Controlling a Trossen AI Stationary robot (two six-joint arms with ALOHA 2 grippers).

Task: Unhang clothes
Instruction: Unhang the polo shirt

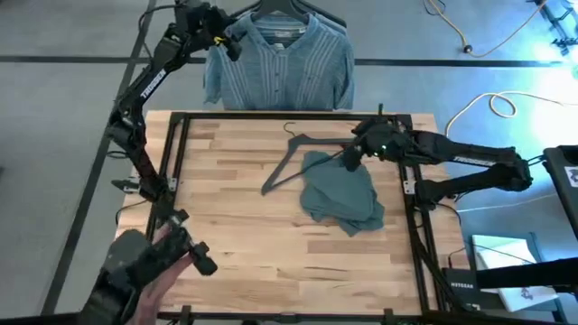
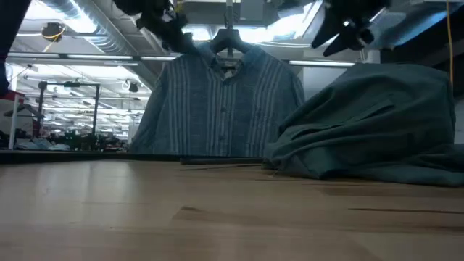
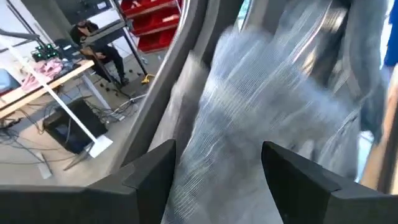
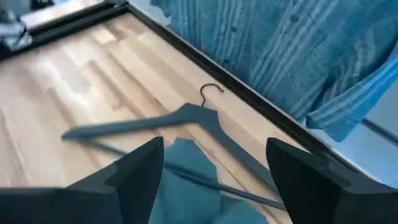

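While the grey T-shirt [image 1: 343, 194] is already laid on the table [image 1: 235, 235] beside its hanger [image 1: 293, 162], the striped shirt [image 1: 280, 63] remains hung; both claws are held apart, empty.

The hanging shirt [image 1: 280, 65] is blue-grey with thin pale vertical stripes. The T-shirt [image 1: 343, 191] crumpled on the table is a plain, muted grey-green with no pattern visible. The hanger [image 1: 293, 161] lying beside it is dark grey. The table [image 1: 244, 235] is pale, honey-coloured wood made of long butcher-block strips, edged by a black frame [image 1: 181, 171]. Both arms are black, the left gripper [image 1: 230, 41] and right gripper [image 1: 348, 161] alike. Red bins [image 3: 152, 18] show in the room behind.
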